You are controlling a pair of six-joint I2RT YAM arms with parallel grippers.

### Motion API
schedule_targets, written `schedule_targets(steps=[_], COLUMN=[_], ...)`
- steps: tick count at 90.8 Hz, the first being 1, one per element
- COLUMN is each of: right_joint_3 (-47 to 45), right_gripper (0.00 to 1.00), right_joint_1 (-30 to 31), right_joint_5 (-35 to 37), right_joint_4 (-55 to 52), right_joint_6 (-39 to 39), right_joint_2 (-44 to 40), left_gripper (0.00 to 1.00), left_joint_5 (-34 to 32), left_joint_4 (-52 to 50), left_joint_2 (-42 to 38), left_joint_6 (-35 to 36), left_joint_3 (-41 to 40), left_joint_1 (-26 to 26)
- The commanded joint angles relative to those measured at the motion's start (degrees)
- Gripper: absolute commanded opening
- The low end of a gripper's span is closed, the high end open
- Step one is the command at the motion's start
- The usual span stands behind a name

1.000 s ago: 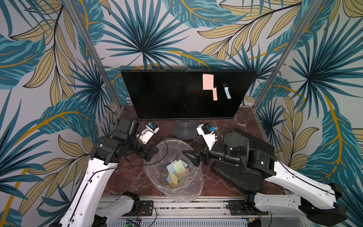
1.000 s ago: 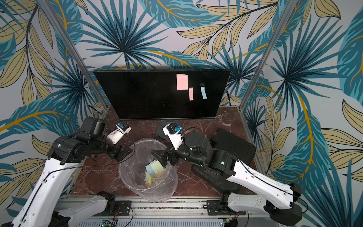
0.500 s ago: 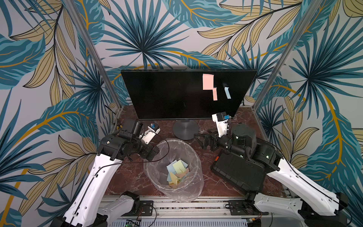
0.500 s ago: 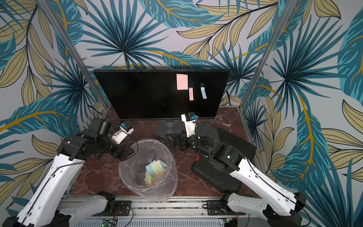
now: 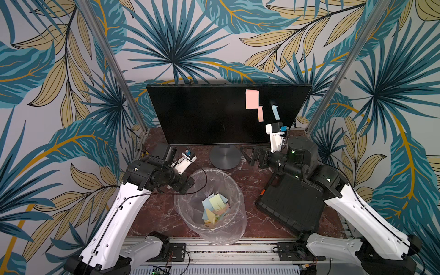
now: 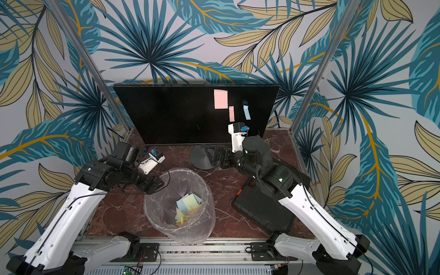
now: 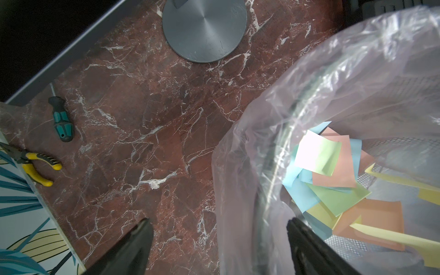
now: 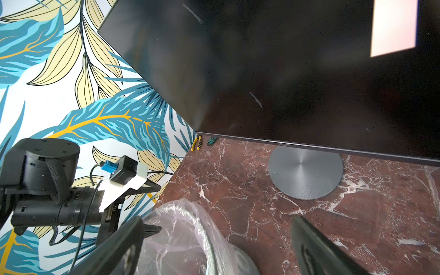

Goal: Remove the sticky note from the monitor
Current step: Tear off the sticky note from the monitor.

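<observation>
The black monitor stands at the back of the table. On the right part of its screen hang a large pink sticky note, a narrow pink one and a narrow blue one. My right gripper is open and empty, high over the table in front of the monitor's right half and below the notes. My left gripper is open and empty. It straddles the left rim of the lined waste bin, one finger outside, one above the inside.
The bin holds several discarded coloured notes. The monitor's round grey base stands just behind it. A black ribbed case lies under the right arm. A screwdriver and yellow-handled pliers lie by the left wall.
My right gripper has left the bin's mouth and swung back and to the right, toward the monitor. My left gripper has shifted slightly toward the bin, its jaws a little narrower.
</observation>
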Motion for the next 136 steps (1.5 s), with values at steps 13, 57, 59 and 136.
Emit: schedule_targets(steps=[13, 57, 59, 136], right_joint_3=[0.78, 9.90, 10.24, 15.26], right_gripper=[0.96, 0.87, 0.86, 0.73], right_joint_1=[-4.06, -12.43, -12.55, -15.92], right_joint_5=[-2.07, -12.50, -12.72, -8.87], right_joint_4=[2.28, 13.08, 13.75, 24.66], right_joint_6=[2.46, 9.65, 10.31, 19.73], right_joint_2=[1.63, 10.61, 10.98, 19.05], left_gripper=[0.89, 0.84, 0.84, 0.84], left_joint_5=[-1.25, -0.67, -0.70, -0.60], left_joint_4=[0.28, 0.06, 0.06, -0.22], left_joint_2=[1.75, 3.35, 3.43, 3.31], left_joint_6=[0.49, 0.43, 0.46, 0.42], left_joint_3=[0.03, 0.93, 0.95, 1.67], left_joint_1=[-1.33, -1.78, -1.82, -1.90])
